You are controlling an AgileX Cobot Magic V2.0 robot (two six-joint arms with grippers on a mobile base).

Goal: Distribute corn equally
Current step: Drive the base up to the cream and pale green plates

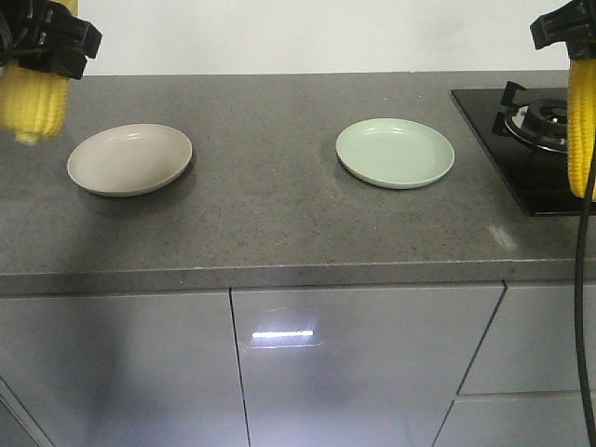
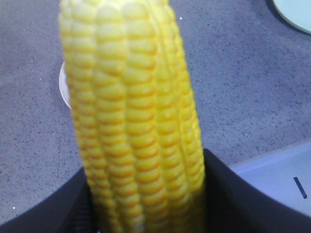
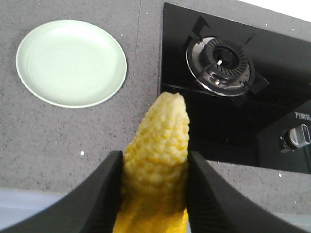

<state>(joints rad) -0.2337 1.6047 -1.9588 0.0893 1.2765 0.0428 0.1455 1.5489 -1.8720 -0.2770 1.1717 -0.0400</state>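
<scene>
One corn cob hangs at upper left, clamped in the left end effector; a second cob hangs at the right edge, clamped in the right end effector. Best to lower each close over the beige plate and green plate before releasing, lest either roll.

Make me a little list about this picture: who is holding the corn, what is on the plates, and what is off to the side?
left gripper: shut on the left corn cob, in the air near the beige plate
right gripper: shut on the right corn cob, hanging tip down by the gas burner
beige plate: empty, on the grey counter
green plate: empty, next to the black cooktop
corn on plates: none yet
</scene>
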